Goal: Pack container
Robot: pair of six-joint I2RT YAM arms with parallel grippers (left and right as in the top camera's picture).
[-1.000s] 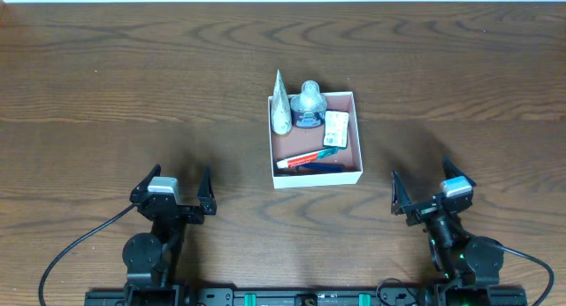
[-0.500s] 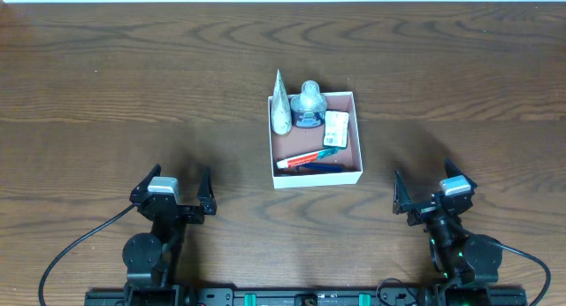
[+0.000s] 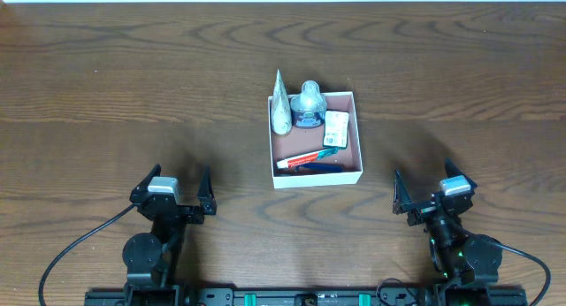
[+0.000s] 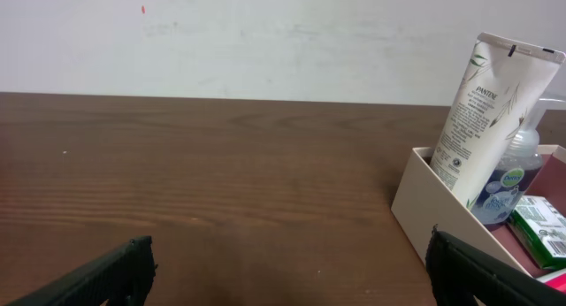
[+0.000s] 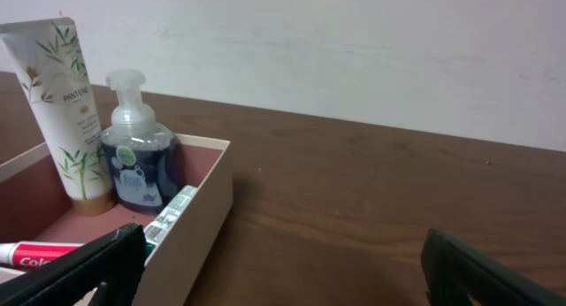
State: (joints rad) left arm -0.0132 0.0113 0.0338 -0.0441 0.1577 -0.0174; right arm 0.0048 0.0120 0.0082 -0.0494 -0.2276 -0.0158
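**Overhead and wrist views.** The container (image 3: 317, 178) sat at mid-desk (image 3: 106, 76), ahead of and between the two arms and well apart from both. Inside it, a white tube (image 3: 280, 107) stood tilted in the far left corner, just beside a pump bottle (image 3: 309, 104). A green-and-white packet (image 3: 336, 127) lay to their right. A red-and-white toothpaste tube (image 3: 305, 159) lay along the near side. The left tool (image 3: 181, 175) and right tool (image 3: 421, 172) sat close to the desk's near edge, each spread wide and holding nothing.
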